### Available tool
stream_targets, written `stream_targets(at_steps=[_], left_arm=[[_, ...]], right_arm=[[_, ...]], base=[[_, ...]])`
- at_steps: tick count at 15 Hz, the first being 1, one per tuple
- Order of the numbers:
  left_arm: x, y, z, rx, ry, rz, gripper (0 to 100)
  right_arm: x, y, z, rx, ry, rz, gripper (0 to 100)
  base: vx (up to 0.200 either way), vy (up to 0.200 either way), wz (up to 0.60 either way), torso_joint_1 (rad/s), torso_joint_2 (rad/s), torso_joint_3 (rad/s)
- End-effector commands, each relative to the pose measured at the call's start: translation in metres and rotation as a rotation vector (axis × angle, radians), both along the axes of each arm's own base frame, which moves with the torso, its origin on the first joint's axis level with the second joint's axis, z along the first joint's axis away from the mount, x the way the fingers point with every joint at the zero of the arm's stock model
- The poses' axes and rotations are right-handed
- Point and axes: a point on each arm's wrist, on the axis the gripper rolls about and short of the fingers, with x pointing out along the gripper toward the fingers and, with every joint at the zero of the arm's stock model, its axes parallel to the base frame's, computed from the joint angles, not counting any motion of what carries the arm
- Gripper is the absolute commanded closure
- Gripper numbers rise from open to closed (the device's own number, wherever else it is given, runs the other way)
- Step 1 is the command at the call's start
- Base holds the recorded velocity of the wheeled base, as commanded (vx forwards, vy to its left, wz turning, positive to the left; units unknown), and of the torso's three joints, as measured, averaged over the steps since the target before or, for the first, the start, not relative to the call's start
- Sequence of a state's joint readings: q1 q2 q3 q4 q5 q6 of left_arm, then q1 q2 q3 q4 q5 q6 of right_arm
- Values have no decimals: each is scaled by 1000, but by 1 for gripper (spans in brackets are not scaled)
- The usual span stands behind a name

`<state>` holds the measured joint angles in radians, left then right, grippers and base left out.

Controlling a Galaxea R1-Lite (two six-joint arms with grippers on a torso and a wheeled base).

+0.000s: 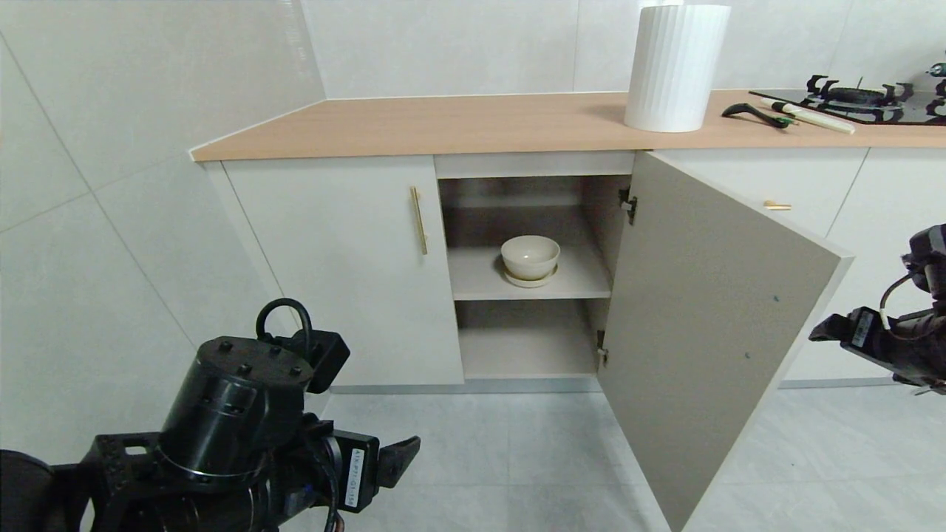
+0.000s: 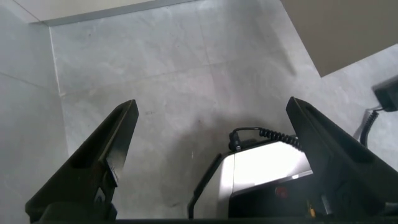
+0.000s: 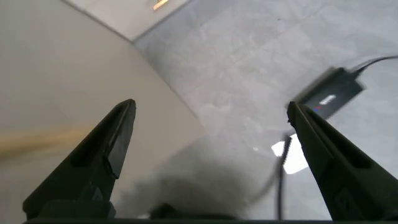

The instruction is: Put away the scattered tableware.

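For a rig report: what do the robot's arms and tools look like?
Matte black throughout. The left arm has a drum-shaped joint, a looped black cable and a white label. The left tool and right tool each have two tapering fingers.

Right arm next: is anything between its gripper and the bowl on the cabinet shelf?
Yes. The open cabinet door swings out between the right gripper and the bowl, which sits on a plate on the middle shelf. The opening itself looks unblocked from the front.
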<state>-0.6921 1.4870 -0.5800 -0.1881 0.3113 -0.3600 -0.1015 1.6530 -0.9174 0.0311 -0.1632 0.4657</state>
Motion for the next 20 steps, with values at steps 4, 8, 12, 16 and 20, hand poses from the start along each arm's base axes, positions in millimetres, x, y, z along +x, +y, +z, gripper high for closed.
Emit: stream_targets(at_steps=[4,8,12,16,20], left_arm=[[0,0,2,-4,-6,2,0],[-1,2,6,-15,-21,2,0],[-3,3,8,-12,-30,-4,0],[-2,3,7,10,-40,8,0],[-4,4,4,57,-41,-14,0]], right_arm=[[19,14,-20,39,30,72,0],[32,51,-28,46,9,216,0],[49,111,-36,79,3,429,0],[75,158,-42,18,-22,565,0],[91,175,-53,21,-23,592,0]], base=[[0,0,0,0,0,0],[0,0,0,0,0,0],[0,0,0,0,0,0],[0,0,0,0,0,0],[0,0,0,0,0,0]])
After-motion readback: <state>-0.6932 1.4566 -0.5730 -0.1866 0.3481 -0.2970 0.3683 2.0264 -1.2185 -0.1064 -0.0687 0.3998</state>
